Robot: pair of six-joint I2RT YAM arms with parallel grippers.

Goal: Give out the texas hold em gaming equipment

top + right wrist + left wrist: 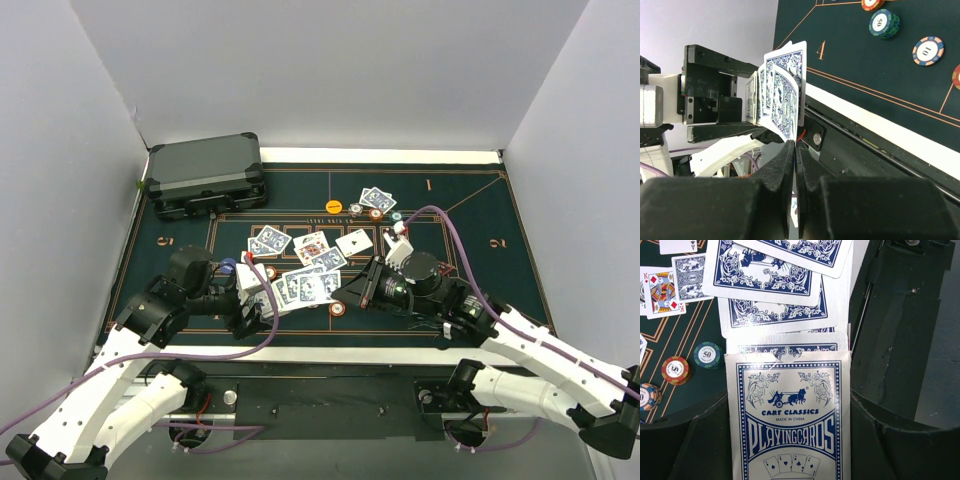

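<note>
Green felt [450, 200] is lying below as, lower centre, the left gripper [790, 455] is clamping the card pack [790, 405] and the shut right gripper [795, 150] is pinching one fanned card [787, 90], probably risking dragging neighbours out.

Plain pale grey walls close the scene in on three sides: a back wall [330, 70] at 12 o'clock, a left wall [50, 200] at 9 o'clock and a right wall [590, 180] at 3 o'clock, all softly and evenly lit. The table [380, 156], white at its edges, carries a dark green felt mat [450, 190] with orange lines and numerals. A dark grey hard case [207, 177] lies shut at 10 o'clock, near the left wall.
</note>
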